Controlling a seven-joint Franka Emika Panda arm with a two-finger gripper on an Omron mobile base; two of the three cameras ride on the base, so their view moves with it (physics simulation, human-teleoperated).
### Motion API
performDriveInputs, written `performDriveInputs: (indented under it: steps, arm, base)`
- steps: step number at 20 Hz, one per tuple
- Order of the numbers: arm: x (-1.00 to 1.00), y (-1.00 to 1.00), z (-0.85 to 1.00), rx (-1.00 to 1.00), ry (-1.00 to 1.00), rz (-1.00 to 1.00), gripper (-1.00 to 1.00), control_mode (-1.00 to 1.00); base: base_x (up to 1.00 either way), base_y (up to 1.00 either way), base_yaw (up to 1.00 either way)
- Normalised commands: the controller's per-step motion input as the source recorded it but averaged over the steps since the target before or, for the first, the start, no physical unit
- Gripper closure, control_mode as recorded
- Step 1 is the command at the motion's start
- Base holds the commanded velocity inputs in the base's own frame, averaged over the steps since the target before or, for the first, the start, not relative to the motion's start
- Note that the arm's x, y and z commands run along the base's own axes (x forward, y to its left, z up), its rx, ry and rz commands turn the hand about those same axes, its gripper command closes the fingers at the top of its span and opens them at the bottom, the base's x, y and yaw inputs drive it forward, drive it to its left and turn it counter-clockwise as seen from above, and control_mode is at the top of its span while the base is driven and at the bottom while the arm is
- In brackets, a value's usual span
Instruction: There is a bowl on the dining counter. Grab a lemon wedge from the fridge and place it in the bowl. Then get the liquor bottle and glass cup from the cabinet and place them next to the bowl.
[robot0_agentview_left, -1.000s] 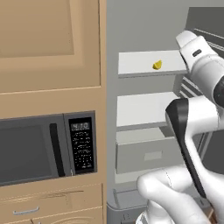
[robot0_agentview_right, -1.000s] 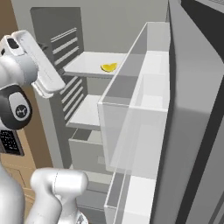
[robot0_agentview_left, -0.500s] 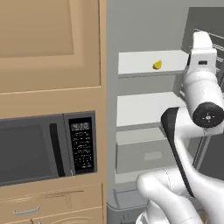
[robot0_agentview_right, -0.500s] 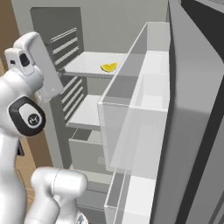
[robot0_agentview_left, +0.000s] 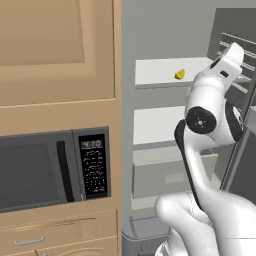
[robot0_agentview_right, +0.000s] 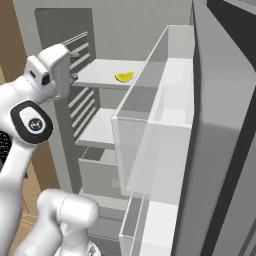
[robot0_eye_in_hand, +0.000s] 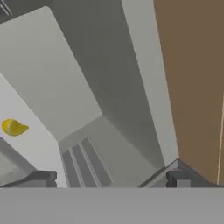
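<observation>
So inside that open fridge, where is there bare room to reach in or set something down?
The top shelf is bare on either side of the lemon wedge. The shelf below looks entirely bare. Beneath it the grey drawer fills the space. The door bins crowd the right side.

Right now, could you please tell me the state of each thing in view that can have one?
fridge: door swung open, shelves exposed.
lemon wedge: lying on the top fridge shelf, untouched.
grey drawer: pushed in, closed.
microwave: door shut, display lit.
gripper: jaws wide open, empty, short of the wedge.
</observation>
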Motion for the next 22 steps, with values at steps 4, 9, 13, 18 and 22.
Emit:
performDriveInputs:
  steps: [4, 9, 13, 18, 22]
  arm:
    - [0.2, 0.0, 0.0, 0.64, -0.18, 0.0, -1.0, -1.0]
    - [0.24, -0.2, 0.0, 0.58, -0.12, 0.0, -1.0, -1.0]
    - [0.05, -0.33, 0.0, 0.24, 0.04, 0.0, -1.0, -1.0]
    - [0.17, -0.22, -0.16, 0.38, 0.08, 0.0, -1.0, -1.0]
    - [0.28, -0.04, -0.24, 0.44, 0.07, 0.0, -1.0, -1.0]
  base:
    - [0.0, 0.0, 0.0]
    - [0.0, 0.0, 0.0]
    - [0.0, 0.0, 0.0]
    - [0.0, 0.0, 0.0]
    - [0.0, 0.0, 0.0]
